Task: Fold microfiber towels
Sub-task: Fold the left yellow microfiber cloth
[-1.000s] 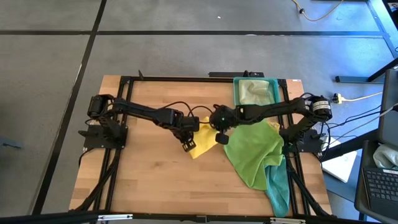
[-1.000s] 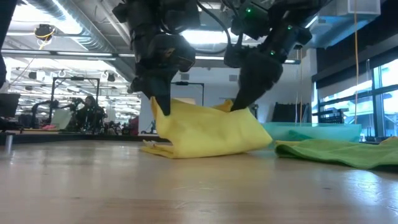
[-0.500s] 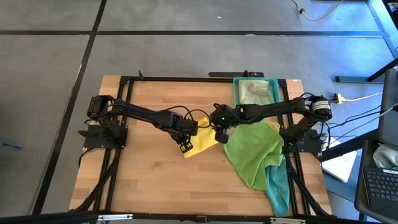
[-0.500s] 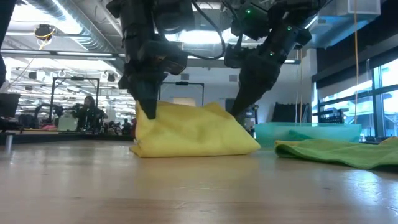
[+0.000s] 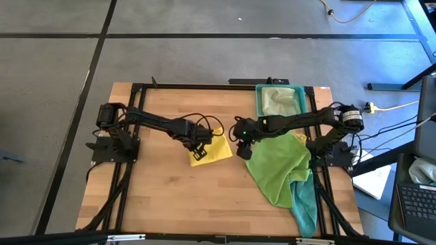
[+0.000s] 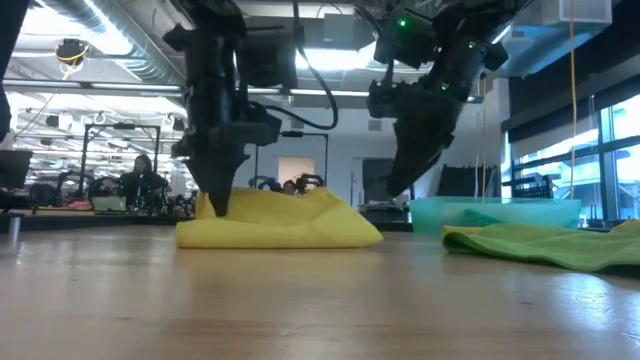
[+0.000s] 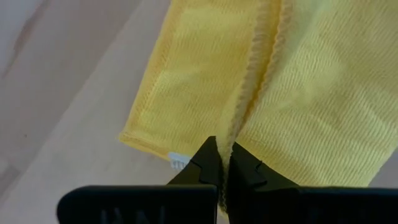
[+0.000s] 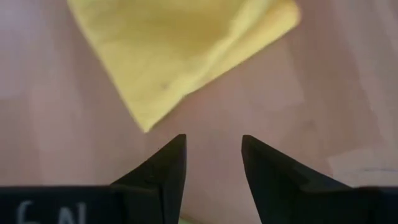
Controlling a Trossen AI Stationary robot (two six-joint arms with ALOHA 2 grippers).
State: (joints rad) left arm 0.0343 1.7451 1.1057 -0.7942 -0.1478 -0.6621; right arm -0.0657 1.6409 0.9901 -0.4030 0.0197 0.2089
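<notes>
One yellow towel [image 5: 212, 150] lies folded at the table's [image 5: 157, 197] centre, its edge clenched in the left gripper [image 5: 197, 152]. Just right, the right gripper [image 5: 244, 148] hovers with fingers released. To fold neatly, press the crease flat before letting go.

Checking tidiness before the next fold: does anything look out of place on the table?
Yes. The teal towel droops over the table's right front edge, half under the crumpled bright green towel. The folded yellow towel lies askew to the edges.
</notes>
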